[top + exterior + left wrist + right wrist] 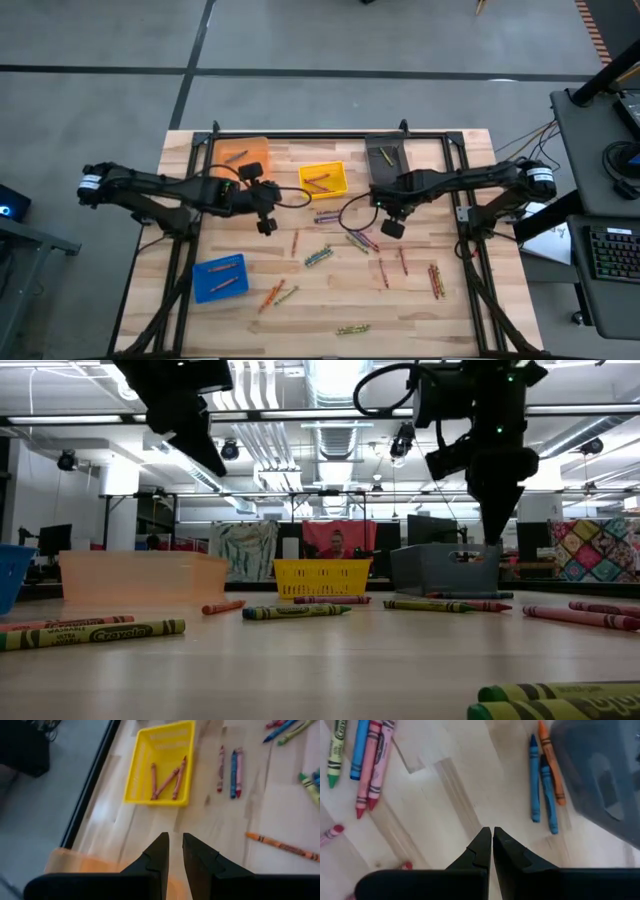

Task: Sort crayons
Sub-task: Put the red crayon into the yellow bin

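Four bins are set on the tabletop (pixel 420 300): three reddish crayons lie in the yellow bin (pixel 162 762), two in the blue bin (pixel 220 277), one in the orange bin (pixel 243 157); the grey bin (pixel 388 160) holds a thin stick of unclear colour. The crayons (pixel 325 255) lie scattered across the wood, paper-wrapped. The left hand (pixel 175 851) is narrowly parted, empty; the right hand (pixel 492 845) is closed, empty.

"Crayola" on crayon wrappers — olive-yellow crayon (pixel 95 632), green crayon (pixel 337 747)
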You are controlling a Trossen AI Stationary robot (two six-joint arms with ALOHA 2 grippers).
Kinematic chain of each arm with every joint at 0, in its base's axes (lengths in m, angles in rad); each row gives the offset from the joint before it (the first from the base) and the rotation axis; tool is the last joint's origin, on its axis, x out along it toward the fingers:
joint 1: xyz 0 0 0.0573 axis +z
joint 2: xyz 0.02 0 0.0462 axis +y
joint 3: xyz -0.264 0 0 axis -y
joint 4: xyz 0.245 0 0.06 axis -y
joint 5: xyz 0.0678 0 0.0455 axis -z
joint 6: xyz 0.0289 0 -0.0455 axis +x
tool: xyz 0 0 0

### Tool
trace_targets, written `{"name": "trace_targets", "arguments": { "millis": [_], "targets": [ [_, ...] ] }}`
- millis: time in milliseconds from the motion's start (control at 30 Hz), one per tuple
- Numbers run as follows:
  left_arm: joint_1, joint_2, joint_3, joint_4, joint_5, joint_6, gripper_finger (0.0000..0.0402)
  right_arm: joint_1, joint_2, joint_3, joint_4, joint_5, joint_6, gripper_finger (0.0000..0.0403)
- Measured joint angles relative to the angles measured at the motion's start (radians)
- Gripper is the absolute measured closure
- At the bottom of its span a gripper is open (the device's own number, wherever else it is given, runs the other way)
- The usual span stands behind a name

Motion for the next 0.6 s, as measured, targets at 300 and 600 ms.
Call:
{"name": "trace_targets", "arguments": {
  "millis": [300,600],
  "targets": [
    [0.043,0.014,-0.025,0.152,0.085,0.111,0.0364,0.014,-0.001,-0.056,0.015,-0.154,0.208,0.0394],
    [0.048,0.024,-0.027,0.262,0.085,0.216,0.0364,0.109,-0.002,-0.029,-0.126,-0.397,0.695,0.0394]
  ]
}}
